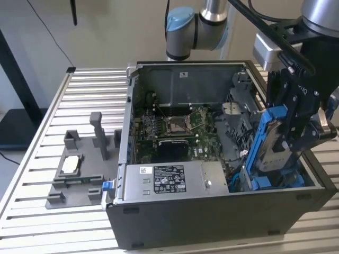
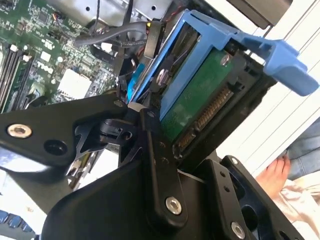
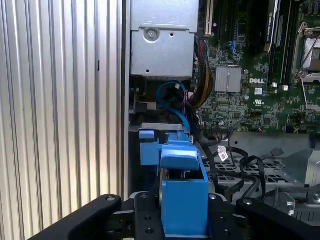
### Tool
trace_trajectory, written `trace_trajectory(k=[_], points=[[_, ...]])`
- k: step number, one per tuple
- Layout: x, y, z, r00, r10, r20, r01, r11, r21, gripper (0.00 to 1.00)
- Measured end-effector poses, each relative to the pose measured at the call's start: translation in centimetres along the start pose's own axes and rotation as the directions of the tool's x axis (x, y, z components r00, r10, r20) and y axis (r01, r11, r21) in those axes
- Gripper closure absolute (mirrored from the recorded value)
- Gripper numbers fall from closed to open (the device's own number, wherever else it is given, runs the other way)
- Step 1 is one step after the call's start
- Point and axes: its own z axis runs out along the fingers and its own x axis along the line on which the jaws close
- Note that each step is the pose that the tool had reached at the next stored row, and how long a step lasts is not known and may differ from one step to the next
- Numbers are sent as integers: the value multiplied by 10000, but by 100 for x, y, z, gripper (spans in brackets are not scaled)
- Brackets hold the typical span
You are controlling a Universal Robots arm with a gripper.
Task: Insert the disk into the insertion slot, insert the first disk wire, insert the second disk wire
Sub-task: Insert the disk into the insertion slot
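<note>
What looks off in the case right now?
The disk, clamped in the gripper, stands tilted over the insertion slot at the exterior view's right end of the computer case, not seated. Nothing looks spilled or damaged.

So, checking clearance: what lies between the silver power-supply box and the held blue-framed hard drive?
First wrist view: a looped blue cable and the blue-tabbed grey drive cage.

This looks like a robotics lab (or test workshop). An open computer case [image 1: 212, 225] stands on a ribbed aluminium table [image 1: 90, 87] beside a grey fixture plate [image 1: 59, 194], under a robot arm [image 1: 201, 32].
</note>
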Motion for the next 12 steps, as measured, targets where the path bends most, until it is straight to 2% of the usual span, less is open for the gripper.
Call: trace_trajectory(k=[2,4,6,9,12], points=[[3,-4,-62,10000,4,-13,-4,10000,-13,67],[4,-7,-116,10000,8,1,-8,10000,-32,67],[4,-16,-164,10000,8,2,-8,10000,-82,67],[9,-34,-177,10000,18,25,-18,9996,-276,67],[19,-87,-174,10000,28,38,-26,9988,-485,67]])
